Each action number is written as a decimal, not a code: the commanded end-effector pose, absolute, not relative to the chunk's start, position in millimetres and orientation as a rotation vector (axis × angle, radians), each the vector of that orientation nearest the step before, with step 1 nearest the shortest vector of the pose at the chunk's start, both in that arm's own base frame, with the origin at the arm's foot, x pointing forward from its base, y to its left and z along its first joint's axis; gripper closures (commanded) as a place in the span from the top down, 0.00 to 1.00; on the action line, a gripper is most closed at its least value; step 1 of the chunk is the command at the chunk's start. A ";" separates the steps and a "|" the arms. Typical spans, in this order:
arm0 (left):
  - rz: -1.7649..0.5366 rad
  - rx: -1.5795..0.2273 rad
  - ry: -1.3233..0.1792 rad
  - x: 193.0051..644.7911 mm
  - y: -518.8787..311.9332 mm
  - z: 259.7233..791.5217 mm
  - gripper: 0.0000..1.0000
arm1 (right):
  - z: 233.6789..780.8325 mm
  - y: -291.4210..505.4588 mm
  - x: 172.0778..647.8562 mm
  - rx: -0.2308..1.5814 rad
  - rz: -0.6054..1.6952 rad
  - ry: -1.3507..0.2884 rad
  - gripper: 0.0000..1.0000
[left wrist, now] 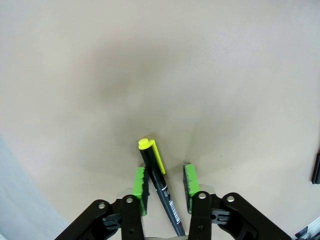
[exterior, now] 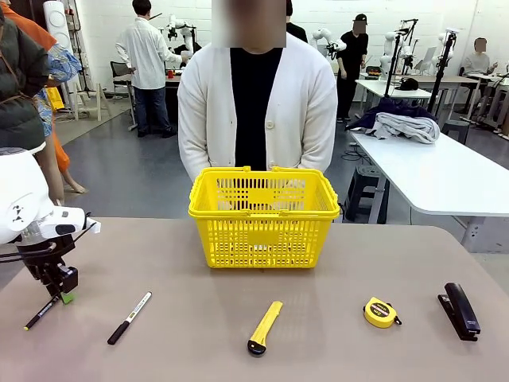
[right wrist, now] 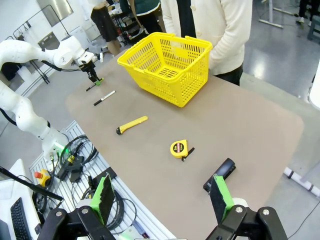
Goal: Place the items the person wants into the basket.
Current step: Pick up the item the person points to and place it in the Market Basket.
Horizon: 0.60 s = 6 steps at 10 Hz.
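Observation:
The slim black pen (exterior: 41, 312) with a yellow cap lies at the table's left front. My left gripper (exterior: 64, 293) is down over its capped end. In the left wrist view the pen (left wrist: 159, 175) runs between the green pads (left wrist: 141, 187); the left pad is against it and a gap shows on the right, so the left gripper (left wrist: 166, 172) reads as open around it. The tape measure (exterior: 380, 312) and black stapler (exterior: 460, 310) lie at the right front. The yellow basket (exterior: 262, 215) stands mid-table before the person (exterior: 254, 103). My right gripper (right wrist: 162, 190) hangs open high back on the near side of the table.
A black-and-white marker (exterior: 130, 317) lies just right of the pen. A long yellow utility knife (exterior: 264, 326) lies in front of the basket. Bare tabletop separates the tools from the basket. Cables and a controller box sit below the table's near edge in the right wrist view.

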State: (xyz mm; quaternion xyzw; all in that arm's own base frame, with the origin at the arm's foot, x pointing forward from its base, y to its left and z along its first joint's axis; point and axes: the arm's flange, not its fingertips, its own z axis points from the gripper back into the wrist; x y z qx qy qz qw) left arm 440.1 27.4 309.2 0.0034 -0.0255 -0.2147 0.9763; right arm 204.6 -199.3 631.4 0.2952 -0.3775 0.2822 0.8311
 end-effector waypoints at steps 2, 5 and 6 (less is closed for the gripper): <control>-0.413 0.039 -0.052 443.1 27.7 305.7 0.00 | 631.2 -199.0 205.2 0.641 0.610 -0.813 1.00; -0.411 0.041 -0.044 445.0 27.5 304.8 0.00 | 631.2 -199.0 205.2 0.641 0.610 -0.813 1.00; -0.411 0.044 -0.043 444.7 27.6 304.7 0.00 | 631.2 -199.0 205.2 0.641 0.610 -0.813 1.00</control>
